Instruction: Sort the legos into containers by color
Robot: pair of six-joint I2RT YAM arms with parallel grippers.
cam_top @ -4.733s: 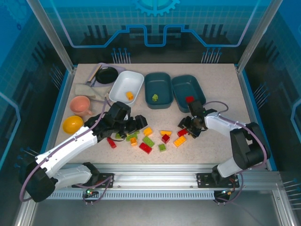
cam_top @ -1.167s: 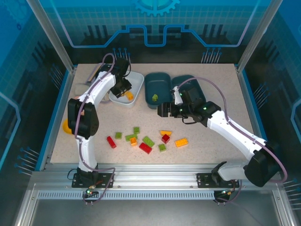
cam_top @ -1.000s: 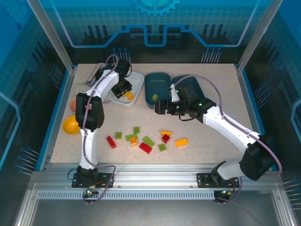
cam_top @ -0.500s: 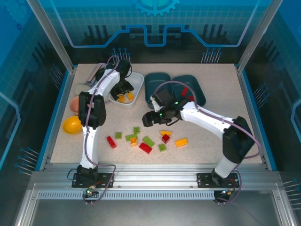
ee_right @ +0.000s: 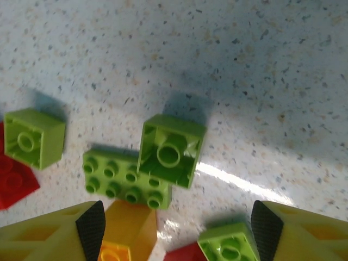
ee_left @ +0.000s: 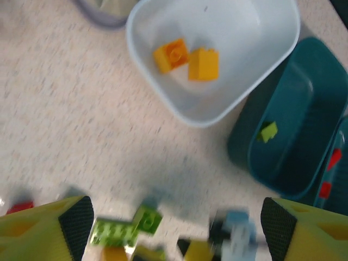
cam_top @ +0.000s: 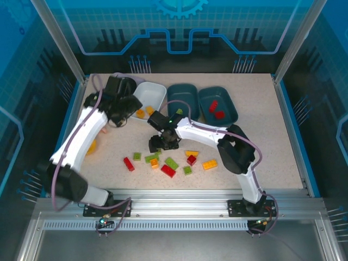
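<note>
My left gripper (cam_top: 124, 109) hangs open and empty, high beside the white tub (cam_top: 155, 91). That tub holds two orange-yellow bricks (ee_left: 171, 54) (ee_left: 204, 64). The middle teal tub (cam_top: 182, 98) has one green brick (cam_top: 179, 112), and the right teal tub (cam_top: 224, 103) has two red bricks (cam_top: 213, 105). My right gripper (cam_top: 163, 143) is open low over the loose pile. Between its fingers (ee_right: 89, 228) lie an upturned green square brick (ee_right: 171, 149) leaning on a long green brick (ee_right: 122, 182), with an orange brick (ee_right: 128, 231) and another green brick (ee_right: 228, 247) close by.
More red, green and orange bricks (cam_top: 179, 163) are scattered in front of the tubs. A yellow bowl (cam_top: 92, 147) peeks out under the left arm, and a black pan (cam_top: 129, 84) sits at the back left. Bare tabletop (cam_top: 266, 147) stretches to the right.
My left gripper drew back from the white tub, which now holds a second orange brick. My right arm swung left from the teal tubs down onto the pile; a second red brick lies in the right tub.
</note>
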